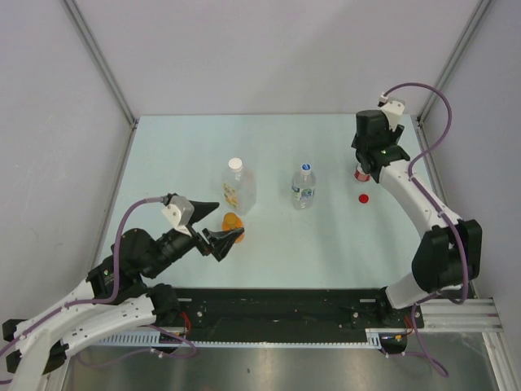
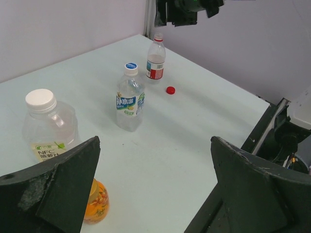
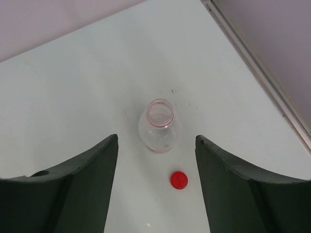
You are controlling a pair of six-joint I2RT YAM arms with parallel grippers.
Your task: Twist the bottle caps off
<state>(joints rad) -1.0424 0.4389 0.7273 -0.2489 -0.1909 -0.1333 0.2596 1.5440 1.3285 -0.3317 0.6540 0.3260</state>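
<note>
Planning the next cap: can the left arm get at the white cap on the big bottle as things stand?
Probably yes. The left gripper is open close beside the big bottle, and the white cap is uncovered on top; only the small orange bottle crowds its fingers.

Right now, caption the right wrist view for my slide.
Open right tool above uncapped bottle; red cap on table.

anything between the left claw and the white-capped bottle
Yes: a small orange container stands close in front of the open left claw, by one finger, between it and the large bottle with the white cap.
</note>
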